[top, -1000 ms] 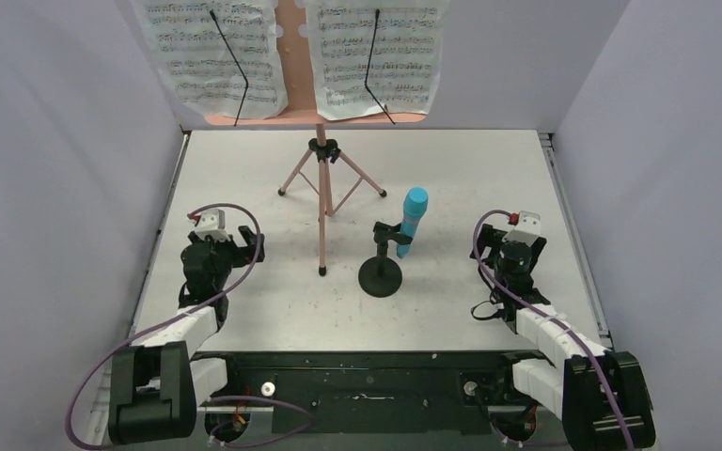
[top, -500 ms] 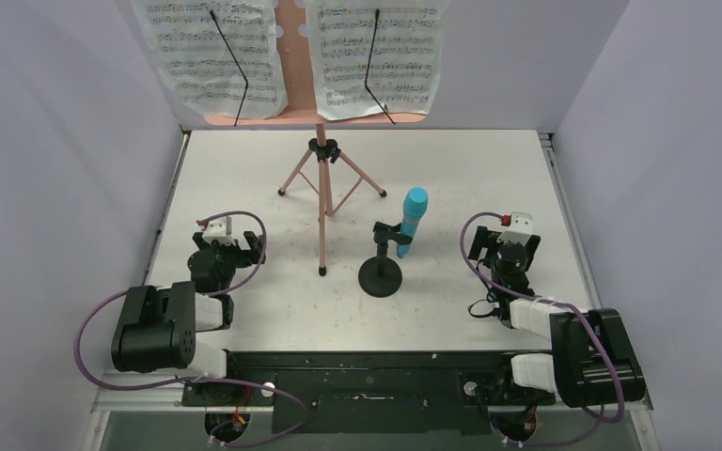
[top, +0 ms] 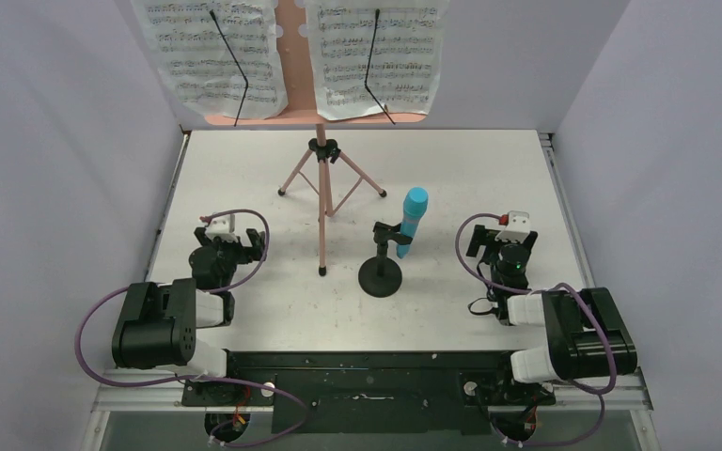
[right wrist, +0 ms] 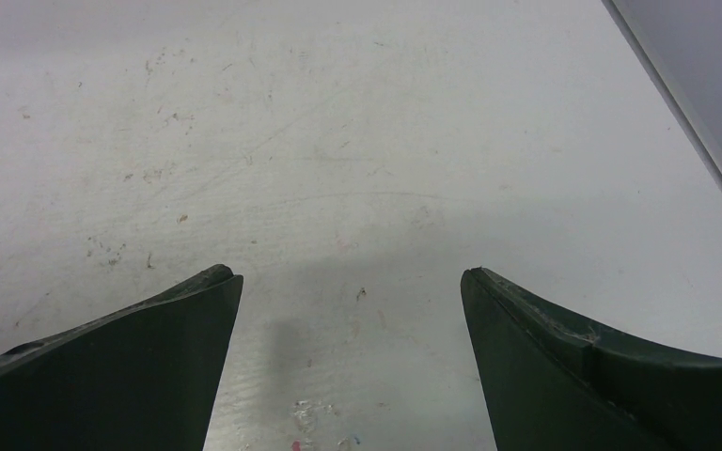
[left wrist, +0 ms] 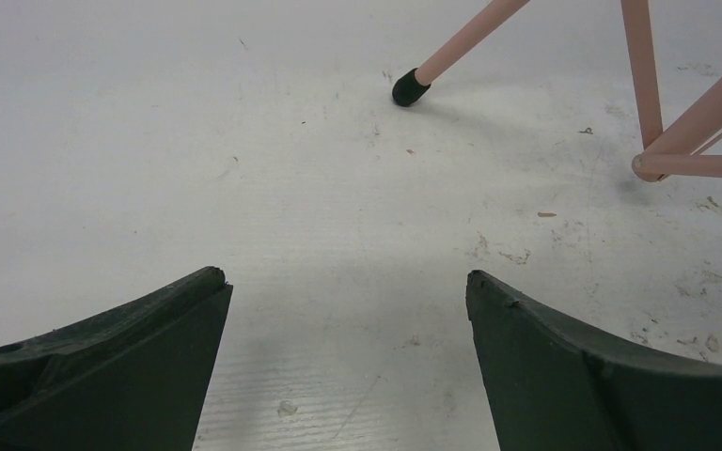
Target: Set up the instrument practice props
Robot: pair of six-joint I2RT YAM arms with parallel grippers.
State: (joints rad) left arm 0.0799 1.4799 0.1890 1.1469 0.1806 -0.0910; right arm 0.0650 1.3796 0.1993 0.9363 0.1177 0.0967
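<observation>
- One pink music stand (top: 321, 211) stands on three legs around the middle of the tabletop (top: 489, 169), with its desk high at the far side.
- Two sheet-music pages lean on that desk, one left (top: 211, 56) and one right (top: 376, 52).
- One teal microphone (top: 413, 221) sits tilted in the clip of one black mic stand (top: 380, 277), just right of the tripod's near leg.
- Two arms are folded back toward their bases.
- The left tool (left wrist: 346, 282) is low over the tabletop left of the tripod, spread wide and empty.
- The right tool (right wrist: 350, 274) is right of the mic stand, likewise spread and empty.
</observation>
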